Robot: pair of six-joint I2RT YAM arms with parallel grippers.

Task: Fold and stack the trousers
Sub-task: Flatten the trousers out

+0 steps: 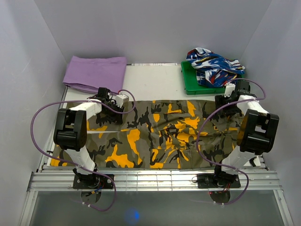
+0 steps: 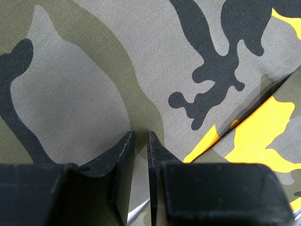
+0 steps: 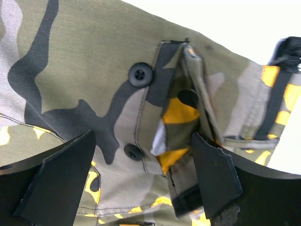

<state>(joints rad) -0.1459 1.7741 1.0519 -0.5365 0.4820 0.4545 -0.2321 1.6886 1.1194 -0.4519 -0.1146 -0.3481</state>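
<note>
The trousers (image 1: 155,136) lie spread along the near edge of the counter (image 1: 155,84), waist rightward, flat for folding. The left end effector (image 2: 140,136), jaws narrow, rests over the flat cloth inside their far edge, while the right end effector (image 3: 141,136) gapes wide over the buttoned waistband, holding nothing. A purple cloth (image 1: 96,73) lies in the far left corner; a patterned garment (image 1: 214,66) on a green tray (image 1: 188,82) in the far right corner may crowd the right arm.

Overhead, two wrist close-ups: shared trousers (image 1: 160,136)

No legible txt, labels or nos. anywhere.
</note>
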